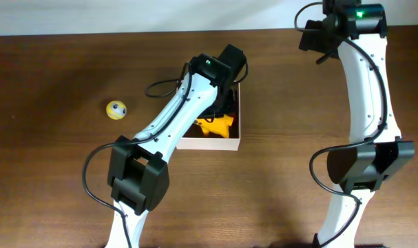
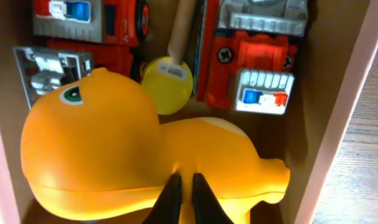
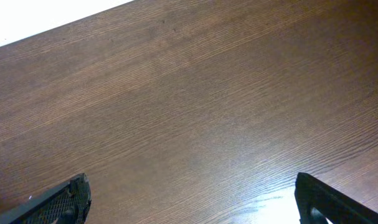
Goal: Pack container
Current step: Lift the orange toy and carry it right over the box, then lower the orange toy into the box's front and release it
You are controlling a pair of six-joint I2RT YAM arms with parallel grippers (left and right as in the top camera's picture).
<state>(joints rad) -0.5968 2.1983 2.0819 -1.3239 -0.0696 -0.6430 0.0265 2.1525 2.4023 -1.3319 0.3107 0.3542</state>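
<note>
The container sits mid-table, with white walls and a tan inside. A big yellow duck-like toy lies in it, and also shows in the overhead view. My left gripper is down inside the container, its fingers shut on a thin ridge of the yellow toy. Behind the toy lie two red and grey toy trucks and a small yellow ball on a wooden stick. My right gripper is open and empty above bare table at the back right.
A small yellow ball with a blue spot lies on the table left of the container. The left arm covers much of the container from above. The table's back edge meets a white wall.
</note>
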